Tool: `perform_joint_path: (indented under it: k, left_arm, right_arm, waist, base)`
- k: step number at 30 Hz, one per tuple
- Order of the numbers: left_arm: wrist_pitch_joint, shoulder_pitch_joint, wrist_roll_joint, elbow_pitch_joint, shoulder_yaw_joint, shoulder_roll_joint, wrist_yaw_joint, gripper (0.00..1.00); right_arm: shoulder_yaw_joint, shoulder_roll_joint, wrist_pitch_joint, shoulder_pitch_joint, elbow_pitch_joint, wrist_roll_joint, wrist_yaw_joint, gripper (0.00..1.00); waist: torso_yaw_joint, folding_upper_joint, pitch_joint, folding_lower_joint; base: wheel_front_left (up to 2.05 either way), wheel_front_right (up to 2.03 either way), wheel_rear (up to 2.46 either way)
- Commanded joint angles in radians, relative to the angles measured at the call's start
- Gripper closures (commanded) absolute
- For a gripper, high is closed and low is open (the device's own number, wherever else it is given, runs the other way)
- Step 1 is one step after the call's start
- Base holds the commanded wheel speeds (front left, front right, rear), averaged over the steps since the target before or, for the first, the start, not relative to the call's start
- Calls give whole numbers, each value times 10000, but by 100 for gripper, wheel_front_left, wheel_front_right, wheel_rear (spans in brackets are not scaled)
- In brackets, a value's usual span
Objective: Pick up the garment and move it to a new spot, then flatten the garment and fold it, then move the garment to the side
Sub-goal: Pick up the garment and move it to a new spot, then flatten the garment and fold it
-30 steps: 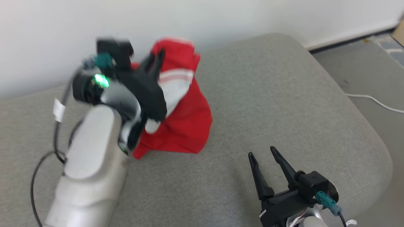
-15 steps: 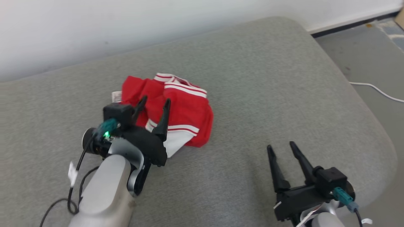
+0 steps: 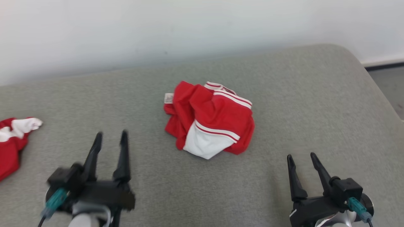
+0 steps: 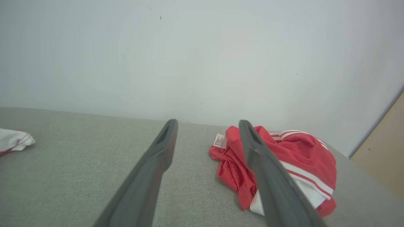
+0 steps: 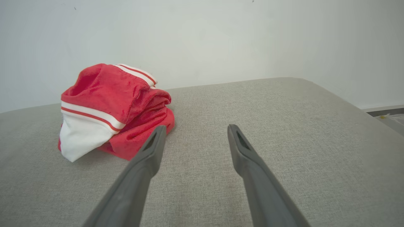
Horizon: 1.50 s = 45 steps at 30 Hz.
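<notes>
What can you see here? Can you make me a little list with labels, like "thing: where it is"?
surface: grey cushion against a pale wall
garment: red with white stripes, crumpled in a heap mid-cushion, touched by neither pincer
left pincer: open, empty, over the cushion's near side
right pincer: open, empty, apart from the garment
other cloth: red and white, at the far left edge
fold: not yet done

The left gripper [image 3: 111, 135] sits low on the robot's left, slightly blurred, with its two dark fingers spread apart, pointing forward and holding nothing. The right gripper [image 3: 300, 156] sits low on the right, its fingers likewise parted, empty and pointing forward.
</notes>
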State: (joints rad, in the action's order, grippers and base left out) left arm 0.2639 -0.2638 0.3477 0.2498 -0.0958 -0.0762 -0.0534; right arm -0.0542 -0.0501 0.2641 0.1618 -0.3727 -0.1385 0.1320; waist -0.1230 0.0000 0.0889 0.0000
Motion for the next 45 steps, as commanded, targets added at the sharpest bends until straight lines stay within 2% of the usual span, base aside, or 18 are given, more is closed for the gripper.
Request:
perform_joint_path:
  k: [1, 8, 15, 27, 32, 40, 42, 45]
  left_arm:
    - [4, 536, -144, -223, 281, 51, -46, 0]
    - [7, 1959, -774, -511, 1035, 145, -235, 0]
    - [8, 2382, -1062, -577, 1496, 188, -437, 0]
    - [8, 2420, -1273, -686, 1536, 255, -592, 0]
    - [9, 2352, -1195, -558, 1441, 259, -543, 0]
    - [9, 2066, -1077, -627, 1229, 258, -532, 0]
    - [9, 1951, -1071, -682, 1170, 258, -543, 0]
    - [9, 1843, -1067, -753, 1078, 256, -564, 0]
  right_arm:
    - [-23, -7, 6, -184, -39, 9, -25, 0]
    - [-91, -4, 4, -424, -264, -65, -25, 0]
    - [-148, -5, 6, -472, -424, -334, -25, 0]
    - [-116, -5, 6, -460, -481, -473, -25, 0]
    - [-232, -4, 6, -358, -414, -984, -25, 0]
    - [-601, -4, -293, 985, -498, -1545, -25, 0]
    - [-727, -7, -554, 1546, -722, -1647, -25, 0]
    - [-908, -5, -988, 2332, -1426, -2468, -25, 0]
  waist:
    - [582, 0, -563, 0]
    - [826, 0, -886, 0]
    - [837, 0, -942, 0]
    - [748, 0, -947, 0]
    - [785, 0, -908, 0]
    - [1084, 0, -483, 0]
    - [1201, 0, -312, 0]
    - [1364, 0, -111, 0]
  base:
    - [0, 0, 0]
    - [0, 0, 0]
    - [0, 0, 0]
    - [0, 0, 0]
    - [0, 0, 0]
    - [0, 0, 0]
    - [0, 0, 0]
    - [0, 0, 0]
